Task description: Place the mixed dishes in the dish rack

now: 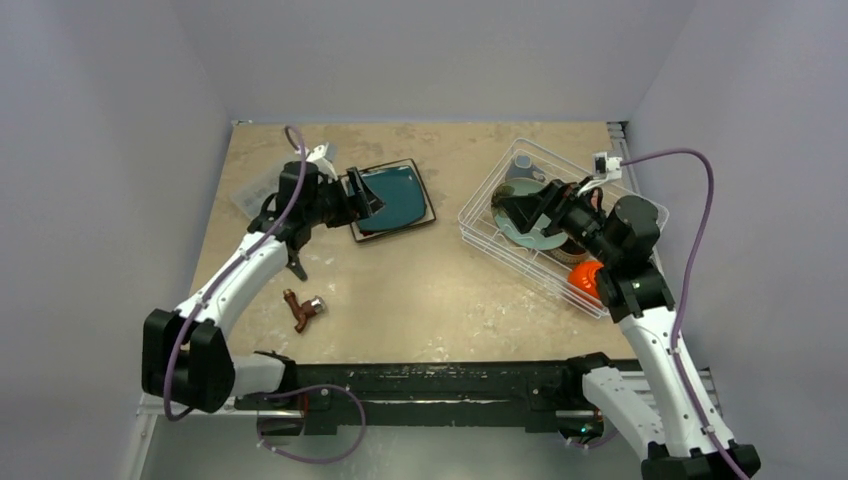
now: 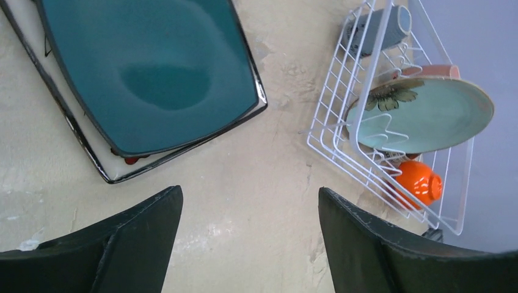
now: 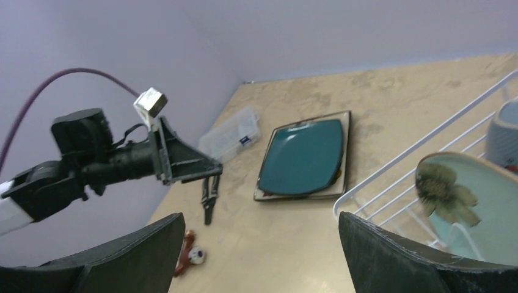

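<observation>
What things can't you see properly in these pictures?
Top view: the clear box is mostly hidden under the left arm.
Left wrist view: the teal plate covers most of the square plate beneath.
Left wrist view: the pink mug is mostly behind the round plate.
Right wrist view: the blue mug is cut off by the edge.

Right gripper [image 3: 261, 220] spread wide over the table [image 3: 275, 241]
A square teal plate [image 3: 302, 155] lies on a dark-rimmed plate [image 3: 344, 159] mid-table. A clear box [image 3: 235, 137] sits toward the far corner. A flowered pale plate [image 3: 476, 213] stands in the white wire dish rack [image 3: 427, 140].
</observation>
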Robot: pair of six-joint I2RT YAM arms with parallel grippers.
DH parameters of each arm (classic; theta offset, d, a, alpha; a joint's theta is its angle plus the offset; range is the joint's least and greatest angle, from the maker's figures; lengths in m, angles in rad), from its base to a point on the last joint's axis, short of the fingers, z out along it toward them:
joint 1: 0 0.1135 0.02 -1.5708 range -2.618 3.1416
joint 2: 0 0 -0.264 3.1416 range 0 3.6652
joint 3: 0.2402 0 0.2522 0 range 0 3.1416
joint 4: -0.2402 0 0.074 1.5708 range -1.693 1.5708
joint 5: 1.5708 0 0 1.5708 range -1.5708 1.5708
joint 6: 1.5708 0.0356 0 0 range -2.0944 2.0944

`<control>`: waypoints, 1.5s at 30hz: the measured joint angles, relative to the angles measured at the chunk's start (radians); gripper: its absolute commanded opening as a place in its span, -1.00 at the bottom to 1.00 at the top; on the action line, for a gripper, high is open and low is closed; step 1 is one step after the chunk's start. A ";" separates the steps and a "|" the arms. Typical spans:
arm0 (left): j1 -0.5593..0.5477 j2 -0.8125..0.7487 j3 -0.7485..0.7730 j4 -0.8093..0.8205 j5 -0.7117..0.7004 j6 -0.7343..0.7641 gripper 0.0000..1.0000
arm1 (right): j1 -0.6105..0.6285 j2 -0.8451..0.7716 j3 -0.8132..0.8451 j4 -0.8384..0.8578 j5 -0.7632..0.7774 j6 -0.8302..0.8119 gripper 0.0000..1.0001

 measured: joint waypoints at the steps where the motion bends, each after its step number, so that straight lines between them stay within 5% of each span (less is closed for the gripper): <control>1: 0.016 0.018 0.000 0.000 0.013 -0.020 0.62 | 0.000 0.003 -0.013 0.011 -0.018 0.035 0.97; 11: 0.137 0.191 -0.121 0.176 0.145 -0.311 0.64 | 0.000 -0.052 -0.046 -0.004 -0.016 0.169 0.97; 26: 0.147 0.240 -0.160 0.252 0.060 -0.566 0.31 | 0.001 -0.065 -0.045 -0.070 0.024 0.201 0.97; 33: 0.147 0.243 -0.160 0.246 -0.044 -0.580 0.39 | 0.004 -0.071 -0.020 -0.126 0.044 0.188 0.97; 45: 0.147 0.348 -0.196 0.340 -0.058 -0.583 0.11 | 0.004 -0.037 -0.018 -0.134 0.047 0.185 0.97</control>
